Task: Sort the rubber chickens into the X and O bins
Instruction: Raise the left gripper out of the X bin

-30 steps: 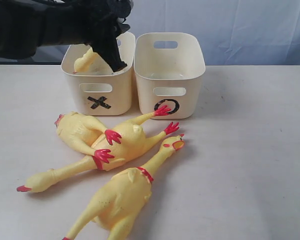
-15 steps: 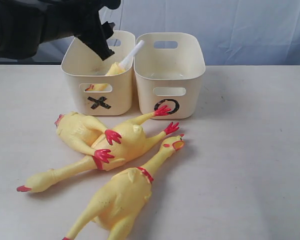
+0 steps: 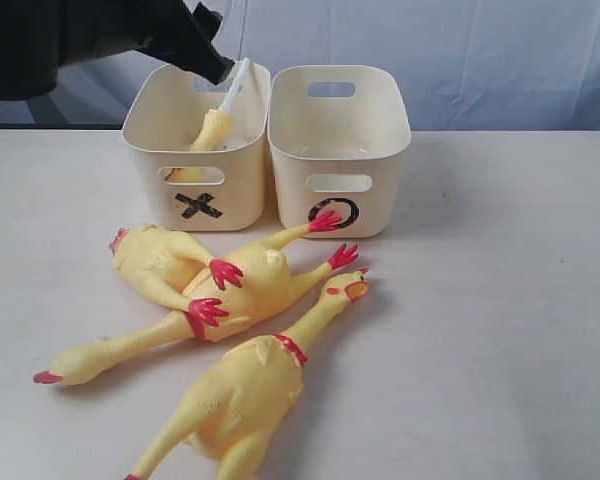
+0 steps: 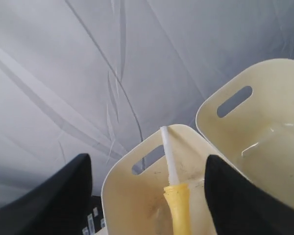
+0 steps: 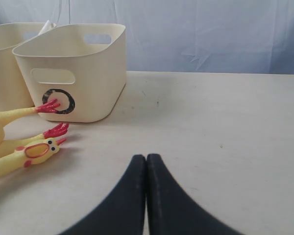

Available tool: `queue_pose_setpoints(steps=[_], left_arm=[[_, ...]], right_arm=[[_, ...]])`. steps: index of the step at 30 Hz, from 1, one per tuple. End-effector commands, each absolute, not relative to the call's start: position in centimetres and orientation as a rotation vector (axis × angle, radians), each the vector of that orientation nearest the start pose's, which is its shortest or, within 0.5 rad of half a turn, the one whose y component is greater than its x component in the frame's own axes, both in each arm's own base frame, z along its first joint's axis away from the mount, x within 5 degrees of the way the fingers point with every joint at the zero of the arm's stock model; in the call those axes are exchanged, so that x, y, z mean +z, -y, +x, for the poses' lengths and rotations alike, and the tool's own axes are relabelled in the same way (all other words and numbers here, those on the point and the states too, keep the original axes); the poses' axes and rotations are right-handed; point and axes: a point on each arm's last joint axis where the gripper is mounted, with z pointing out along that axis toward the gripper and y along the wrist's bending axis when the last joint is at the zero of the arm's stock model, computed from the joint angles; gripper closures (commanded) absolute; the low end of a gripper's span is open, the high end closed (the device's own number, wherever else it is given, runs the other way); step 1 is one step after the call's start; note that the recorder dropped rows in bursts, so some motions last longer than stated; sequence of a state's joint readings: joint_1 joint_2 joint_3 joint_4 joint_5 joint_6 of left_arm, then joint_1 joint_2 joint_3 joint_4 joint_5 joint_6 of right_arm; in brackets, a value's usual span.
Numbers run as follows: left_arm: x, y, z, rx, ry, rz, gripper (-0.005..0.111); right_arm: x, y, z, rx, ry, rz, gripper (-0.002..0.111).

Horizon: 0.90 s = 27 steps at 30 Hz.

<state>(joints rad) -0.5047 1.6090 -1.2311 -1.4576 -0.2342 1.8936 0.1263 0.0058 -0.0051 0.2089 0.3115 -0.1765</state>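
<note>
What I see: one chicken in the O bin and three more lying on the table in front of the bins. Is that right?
Not quite. The binned chicken is in the X bin, not the O bin, as the exterior view shows. The three other chickens do lie on the table in front of the bins.

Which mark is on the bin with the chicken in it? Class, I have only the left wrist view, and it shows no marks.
Observer: The X. The exterior view shows it on the front of the X bin, which holds the binned chicken.
Operator: How many lie on the table?
Observer: Three: the left chicken, the middle chicken crossing it, and the front chicken.
Operator: And the right gripper?
Observer: Shut, holding nothing.
</note>
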Motion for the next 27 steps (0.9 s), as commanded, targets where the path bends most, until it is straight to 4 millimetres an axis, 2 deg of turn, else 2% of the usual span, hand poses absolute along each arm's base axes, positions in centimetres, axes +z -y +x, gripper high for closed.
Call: queue_pose_setpoints(steps=[1,5,9,21,27], left_arm=[[34.9,16.3,33.2,0.050,-1.714,0.557,0.044],[36.1,15.9,32.3,0.020,-1.703,0.537,0.044],[36.2,15.2,31.3,0.086,-1.696,0.592,0.044],[34.3,12.6,26.6,0.094,-1.731,0.633,0.044],[33.2,13.1,23.7,-0.092,-1.672,0.766,0.044]], right_arm=[[18.6,-1.3,5.3,0.166,-1.779,-0.141,0.108],[18.6,-1.3,5.3,0.166,-1.779,-0.141,0.108],[18.6,-1.3,5.3,0.166,-1.779,-0.141,0.108],[18.6,-1.3,5.3,0.166,-1.779,-0.141,0.108],[18.6,-1.3,5.3,0.166,-1.779,-0.141,0.108]])
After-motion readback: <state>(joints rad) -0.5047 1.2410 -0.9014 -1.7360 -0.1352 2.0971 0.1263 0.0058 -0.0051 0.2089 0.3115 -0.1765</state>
